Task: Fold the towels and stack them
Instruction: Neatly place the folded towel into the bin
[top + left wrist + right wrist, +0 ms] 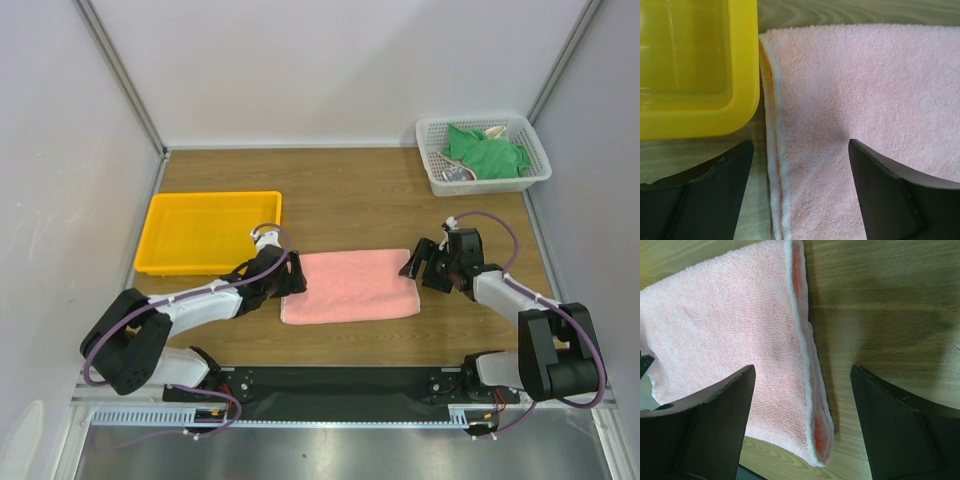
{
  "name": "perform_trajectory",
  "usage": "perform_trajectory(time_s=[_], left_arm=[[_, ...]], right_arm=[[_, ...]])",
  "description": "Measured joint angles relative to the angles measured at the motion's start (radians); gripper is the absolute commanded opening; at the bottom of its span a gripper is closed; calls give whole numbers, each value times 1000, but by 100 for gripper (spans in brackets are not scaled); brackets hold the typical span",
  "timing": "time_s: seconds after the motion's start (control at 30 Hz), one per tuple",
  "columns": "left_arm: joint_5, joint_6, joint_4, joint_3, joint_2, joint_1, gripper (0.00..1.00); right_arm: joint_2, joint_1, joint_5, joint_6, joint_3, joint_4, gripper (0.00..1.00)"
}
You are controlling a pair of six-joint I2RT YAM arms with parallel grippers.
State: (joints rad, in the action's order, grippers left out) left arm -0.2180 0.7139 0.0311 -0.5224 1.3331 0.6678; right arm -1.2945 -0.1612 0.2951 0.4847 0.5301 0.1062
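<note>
A salmon-pink towel [350,285] lies folded flat on the wooden table between my two arms. My left gripper [287,276] is low at its left edge and open; in the left wrist view its fingers [715,190] straddle the doubled hem of the towel [865,90]. At the towel's right edge my right gripper [418,264] is open too. One of its fingers is over the towel [725,325], the other over bare wood, with the folded corner between them. A green towel [487,152] lies crumpled in the basket, with a bit of pale patterned cloth [458,175] beside it.
A yellow plastic tray [215,197] stands at the left, its corner [747,75] close beside the left gripper and the towel's edge. The white mesh basket [432,127] sits at the back right corner. White walls close in the table on three sides.
</note>
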Motion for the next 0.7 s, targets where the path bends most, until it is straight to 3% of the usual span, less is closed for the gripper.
perform_trajectory(time_s=[0.13, 0.23, 0.3, 0.7], left_arm=[[-19, 19, -16, -23, 38, 8, 76], [-36, 29, -23, -24, 48, 16, 68], [-41, 39, -27, -24, 53, 18, 57], [-42, 54, -77, -24, 97, 22, 28]], right_arm=[[-6, 0, 3, 1, -1, -14, 82], [-11, 0, 11, 2, -3, -27, 81], [-16, 0, 19, 4, -5, -38, 80], [-19, -32, 43, 42, -19, -60, 76]])
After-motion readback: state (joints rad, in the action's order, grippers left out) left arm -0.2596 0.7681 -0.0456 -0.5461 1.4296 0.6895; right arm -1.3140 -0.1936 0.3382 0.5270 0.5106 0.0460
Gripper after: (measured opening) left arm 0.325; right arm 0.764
